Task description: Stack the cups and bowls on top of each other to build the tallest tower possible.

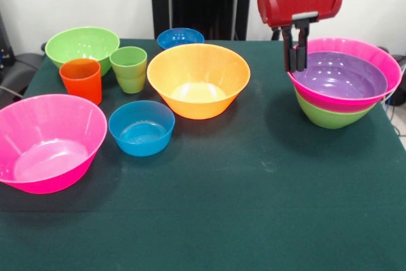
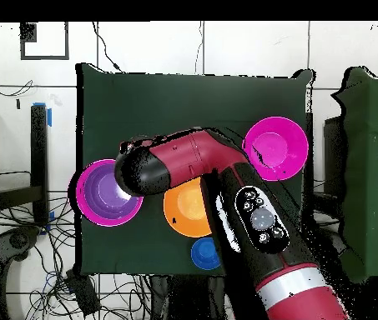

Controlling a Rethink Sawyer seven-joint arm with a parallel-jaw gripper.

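Far left: a big pink bowl sits alone on the counter, not yet part of my pile.
Back left: a green bowl, an orange-red cup and a light green cup wait close together, all loose.
Centre: a small blue bowl in front, the big orange bowl behind it, and a second small blue bowl farther back.
Right: the tower, so far a green bowl underneath, a pink one in it and a purple one on top.
Jaws: my jaws hang at the tower's near-left rim, the two fingers narrow and close together, tips by the pink rim; I hold nothing, and I can't tell whether they touch it.
Step in hand: I judge the purple bowl placed and three pieces stacked.
Next move: likely lifting clear and crossing left for a loose bowl; a rim grasp would need the fingers to straddle the wall.
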